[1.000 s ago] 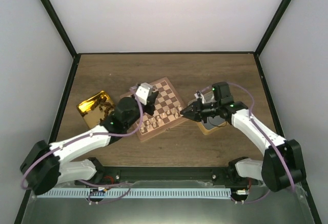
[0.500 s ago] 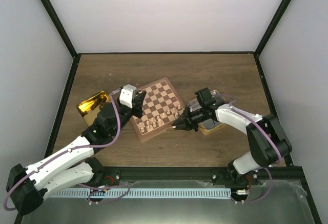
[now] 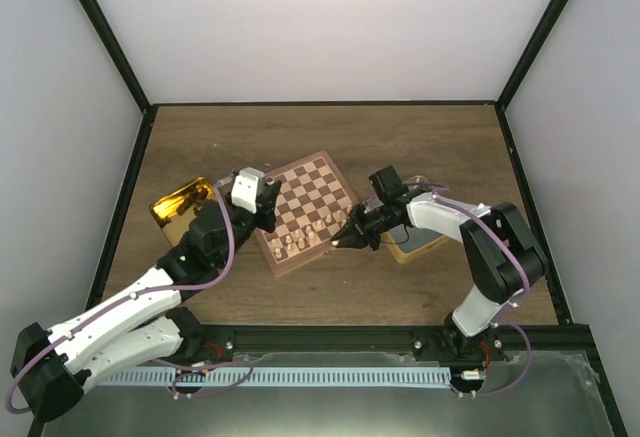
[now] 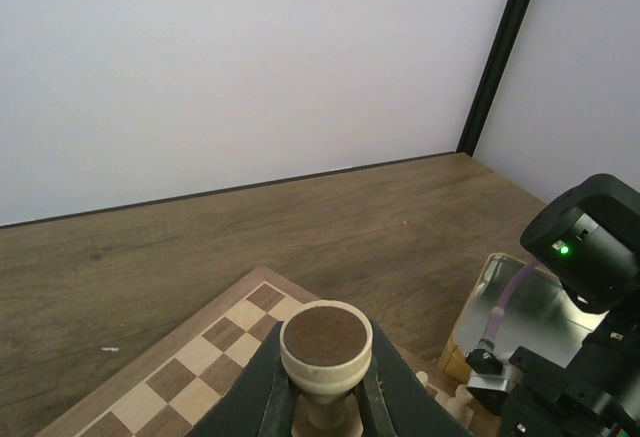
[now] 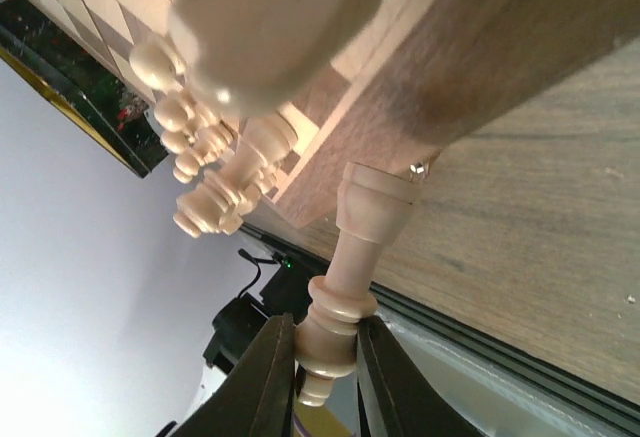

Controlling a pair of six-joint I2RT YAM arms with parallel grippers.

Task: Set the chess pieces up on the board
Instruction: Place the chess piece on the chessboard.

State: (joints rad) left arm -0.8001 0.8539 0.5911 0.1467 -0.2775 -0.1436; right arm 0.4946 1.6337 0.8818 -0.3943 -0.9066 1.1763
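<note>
Brown tabletop (image 3: 420, 147) bears one board (image 3: 318, 189); left gripper (image 4: 322, 397) clamps one pale piece (image 4: 325, 342) over it, right gripper (image 5: 325, 354) clamps a second piece (image 5: 358, 242) at its edge.

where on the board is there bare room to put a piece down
The far rows of the board are bare checks, up to its far rim. The table beyond, toward the back wall, is bare too. Crowded: the near rows, where pale chess pieces stand, with the left gripper and right gripper, each holding one, at either side.

Brown wooden table (image 3: 330, 137) — on it the board (image 3: 318, 182), a gold tin (image 3: 178, 205) left, a second tin (image 3: 410, 251) right.
</note>
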